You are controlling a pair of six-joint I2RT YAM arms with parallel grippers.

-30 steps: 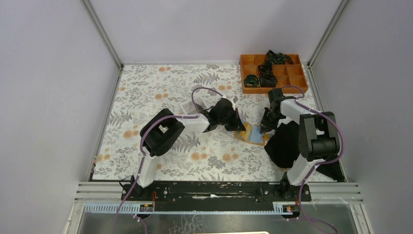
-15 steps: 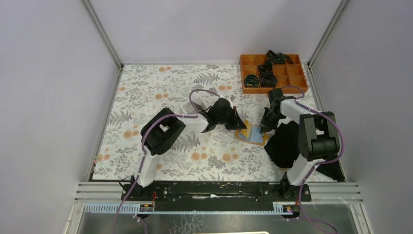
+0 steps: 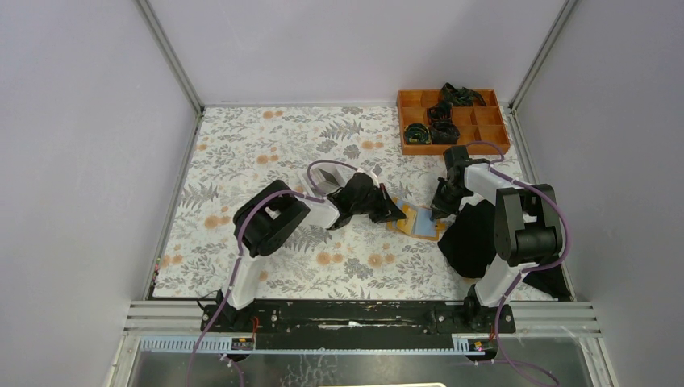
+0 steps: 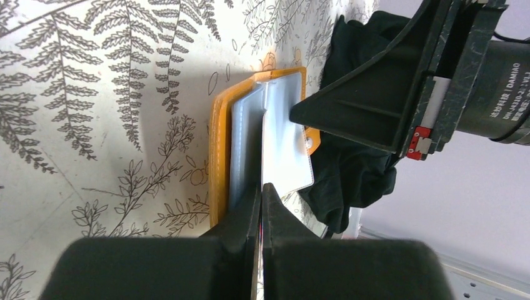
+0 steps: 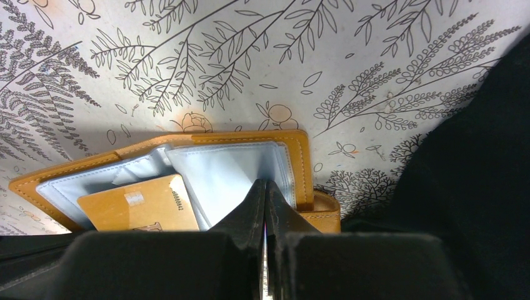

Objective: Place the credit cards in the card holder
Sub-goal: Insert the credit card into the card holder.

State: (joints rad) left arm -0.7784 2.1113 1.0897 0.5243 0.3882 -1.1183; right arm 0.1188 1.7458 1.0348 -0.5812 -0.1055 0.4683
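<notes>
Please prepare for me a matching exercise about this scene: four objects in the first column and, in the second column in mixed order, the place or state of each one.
Column 1
1. card holder
2. gold card
3. compartment tray
4. black cloth

Column 2
A. at the far right corner of the table
B. lying open, pale sleeves showing
C. pinched in the left fingers
D. just right of the holder, beside the right arm

Pairs: 1-B, 2-C, 3-A, 4-D
</notes>
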